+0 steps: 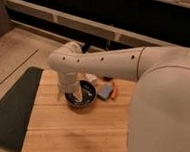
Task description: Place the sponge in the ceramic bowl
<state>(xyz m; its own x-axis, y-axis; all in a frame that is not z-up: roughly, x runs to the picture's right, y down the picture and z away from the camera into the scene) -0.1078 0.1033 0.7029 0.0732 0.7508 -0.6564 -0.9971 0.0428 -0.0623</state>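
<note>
The arm point(110, 62) is reaching across the bench point(68, 133), wrist bending down, the end effector point(69, 95) hanging over the bowl point(90, 95); its grip cannot be told. The sponge point(105, 93) is lying to its right, just past the bowl.

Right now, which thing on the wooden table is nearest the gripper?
The round, dark glossy ceramic bowl: the gripper hangs over its rim, while the flat blue-grey sponge and the thin orange-red stick lie beside the bowl, farther off.
</note>
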